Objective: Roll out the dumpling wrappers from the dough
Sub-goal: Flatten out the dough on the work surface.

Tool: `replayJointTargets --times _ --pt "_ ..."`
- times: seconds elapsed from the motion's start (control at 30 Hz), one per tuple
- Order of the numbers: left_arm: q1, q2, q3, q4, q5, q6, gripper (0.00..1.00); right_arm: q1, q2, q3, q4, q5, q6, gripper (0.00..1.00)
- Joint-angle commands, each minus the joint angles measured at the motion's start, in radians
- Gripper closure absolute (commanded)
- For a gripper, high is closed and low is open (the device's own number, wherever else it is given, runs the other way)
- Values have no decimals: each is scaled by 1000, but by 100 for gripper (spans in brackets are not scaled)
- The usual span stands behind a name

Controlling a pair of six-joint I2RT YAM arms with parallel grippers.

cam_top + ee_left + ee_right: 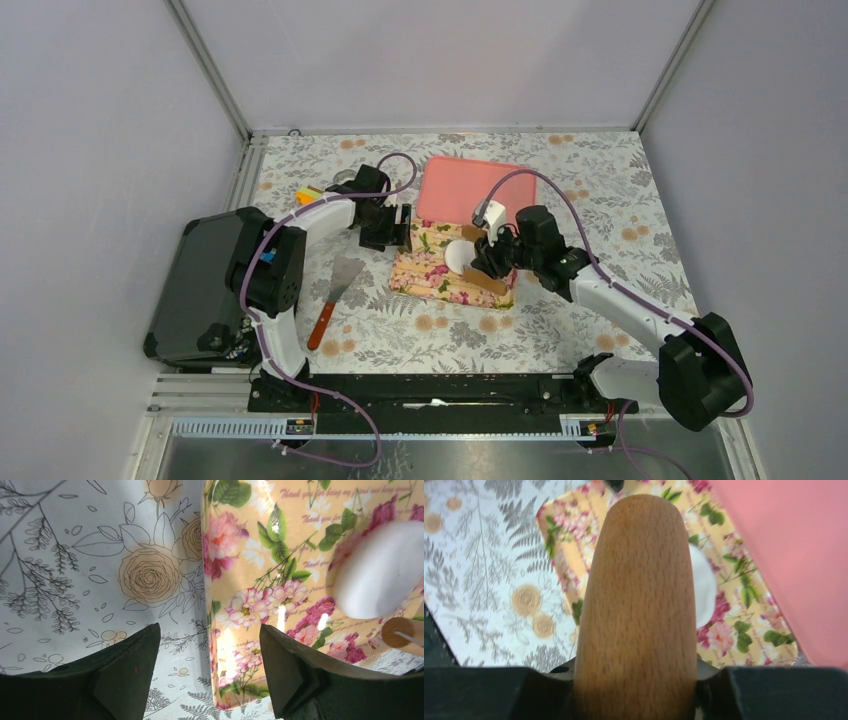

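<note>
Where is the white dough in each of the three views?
Top external: the dough lies mid-picture, on the floral board.
Left wrist: the dough sits at the right edge, on that board.
Right wrist: the dough peeks out right of the rolling pin.
Shared landmark: the floral board.

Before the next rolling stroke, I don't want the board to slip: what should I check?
1. Right gripper clamps the rolling pin: ok.
2. Dough lies on the floral board: ok.
3. Pin touches the dough: cannot tell.
4. Left gripper steadies the board: not ok, jaws open astride its edge.
5. Spatula lies apart from the board: ok.
</note>
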Motion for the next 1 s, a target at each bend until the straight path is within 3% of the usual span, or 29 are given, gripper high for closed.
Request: replayJointTargets --times 0.0,0.17,0.43,0.57,0.73,0.83,0.97 --pt "3 -38 72 -15 -29 36 23 -1 -48 50 -199 -117 -139 100" --pt "4 -14 92 -19 -36 52 23 -1 -78 74 -240 -150 -118 100" --pt "3 66 130 -3 11 67 22 -9 -57 108 118 -131 190 100" --pt "4 100 144 2 7 77 22 -17 24 102 330 -11 310 100" --pt "3 115 137 19 14 72 22 -27 160 30 563 132 340 100" --pt "3 127 134 26 22 68 24 -44 251 -35 696 120 344 100" --pt "3 135 121 42 30 63 28 -60 346 -71 713 80 350 100"
